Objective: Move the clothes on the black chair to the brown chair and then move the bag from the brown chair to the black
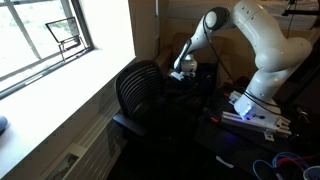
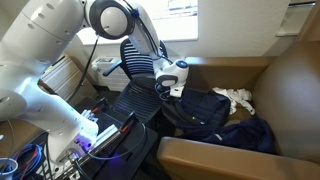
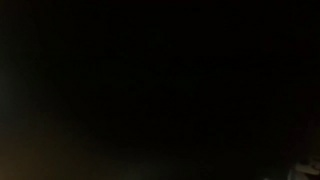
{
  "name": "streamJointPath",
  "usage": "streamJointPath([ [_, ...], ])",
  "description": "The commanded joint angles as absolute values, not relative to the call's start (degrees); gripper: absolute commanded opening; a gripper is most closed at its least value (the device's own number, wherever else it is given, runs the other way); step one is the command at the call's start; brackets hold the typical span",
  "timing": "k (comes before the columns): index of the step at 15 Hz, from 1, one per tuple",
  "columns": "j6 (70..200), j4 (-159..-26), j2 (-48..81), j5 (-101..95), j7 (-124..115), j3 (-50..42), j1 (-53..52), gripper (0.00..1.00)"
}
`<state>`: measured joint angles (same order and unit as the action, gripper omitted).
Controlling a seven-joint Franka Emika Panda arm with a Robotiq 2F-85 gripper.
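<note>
The black chair (image 2: 135, 100) with a ribbed seat and back shows in both exterior views (image 1: 138, 90). The brown chair (image 2: 285, 90) stands beside it. A dark blue bag (image 2: 205, 112) lies on the brown chair's seat, with more dark cloth (image 2: 255, 135) and a white garment (image 2: 238, 97) next to it. My gripper (image 2: 168, 88) hangs low at the edge of the black chair, right by the bag; in an exterior view it sits behind the chair back (image 1: 181, 72). Its fingers are partly in shadow. The wrist view is fully dark.
A window (image 1: 40, 35) and a pale wall run beside the black chair. The robot base with a lit control box (image 1: 250, 108) and cables (image 2: 30, 160) stand close by. The brown chair's armrest (image 2: 215, 155) is in the foreground.
</note>
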<state>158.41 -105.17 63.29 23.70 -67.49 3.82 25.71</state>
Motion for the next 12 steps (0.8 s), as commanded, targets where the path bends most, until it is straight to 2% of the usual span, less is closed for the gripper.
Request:
streamJointPath([
  [1,157.51,-104.61,63.48,28.00,-63.96,2.15,24.06,1.00],
  [5,159.90,-104.96,63.51,29.19,-64.34,1.81,23.29,1.00],
  [8,166.26,-104.53,65.70,30.47,-71.55,-5.43,15.33,1.00],
  [11,166.52,-105.16,67.31,28.91,-80.47,-13.77,6.89,1.00],
  [12,164.32,-104.98,64.59,28.81,-76.15,-9.66,11.67,1.00],
])
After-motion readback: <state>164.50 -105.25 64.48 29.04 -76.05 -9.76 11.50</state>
